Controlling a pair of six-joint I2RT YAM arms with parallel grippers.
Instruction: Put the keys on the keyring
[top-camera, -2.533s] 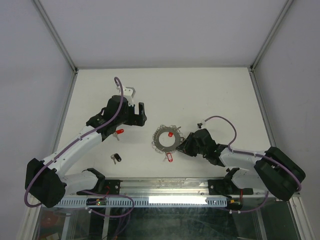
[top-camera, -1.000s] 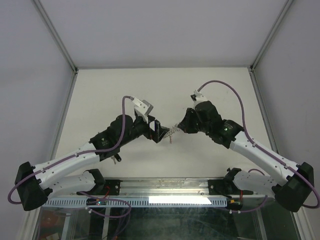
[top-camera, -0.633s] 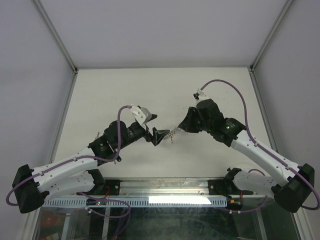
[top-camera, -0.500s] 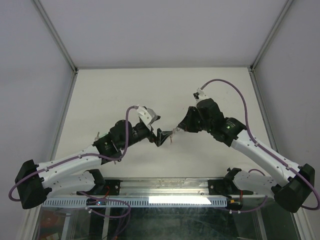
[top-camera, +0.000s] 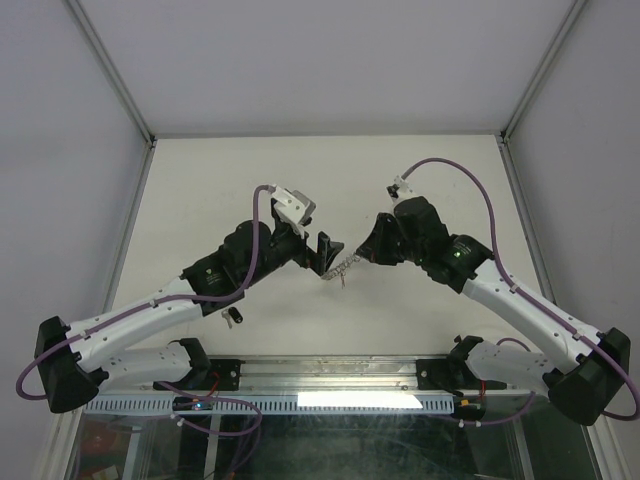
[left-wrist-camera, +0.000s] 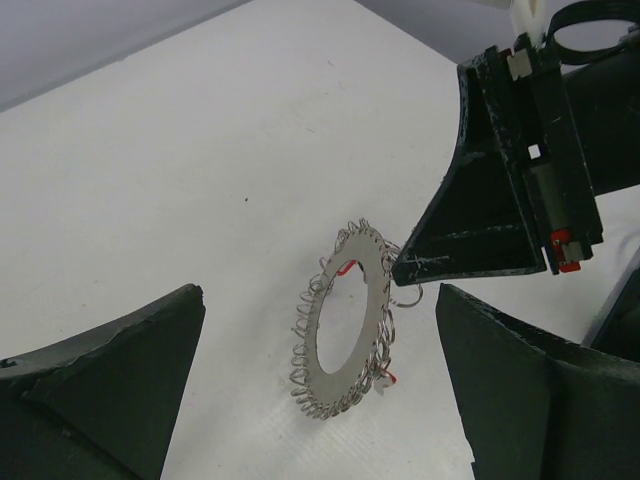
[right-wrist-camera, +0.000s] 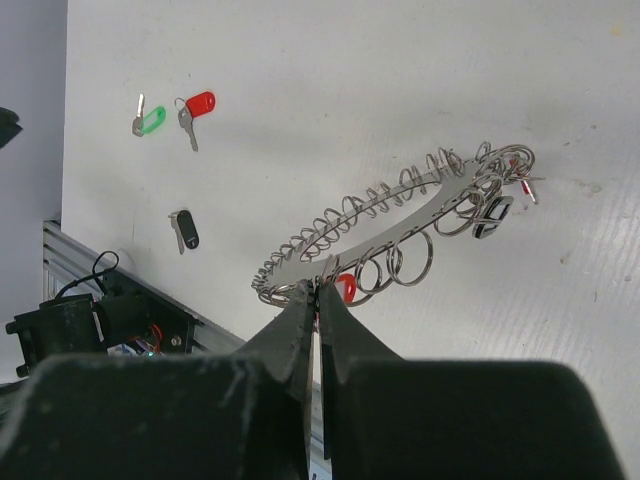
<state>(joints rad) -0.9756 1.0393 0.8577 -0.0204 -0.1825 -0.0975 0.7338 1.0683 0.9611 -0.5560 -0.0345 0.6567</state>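
Note:
The keyring (left-wrist-camera: 374, 300) is a flat grey ring with a fringe of small wire loops, and it hangs tilted above the table. My right gripper (right-wrist-camera: 318, 288) is shut on its rim, also seen from the left wrist (left-wrist-camera: 400, 272). A red-headed key (right-wrist-camera: 345, 288) and a black-and-white one (right-wrist-camera: 492, 215) dangle from the loops of the keyring (right-wrist-camera: 376, 240). My left gripper (left-wrist-camera: 320, 300) is open, one finger on each side of the ring without touching it. In the top view both grippers meet at the keyring (top-camera: 340, 268). Loose keys lie on the table: green (right-wrist-camera: 150, 120), red (right-wrist-camera: 198, 103), black (right-wrist-camera: 185, 230).
The black key (top-camera: 233, 315) lies beside the left forearm near the front rail (top-camera: 330, 400). The white table (top-camera: 330, 180) is walled by grey panels on the left, right and back.
The right gripper lifted the keyring off the table and has held it still for the last second. The left gripper swung in, turned and opened wider, and now straddles the ring.

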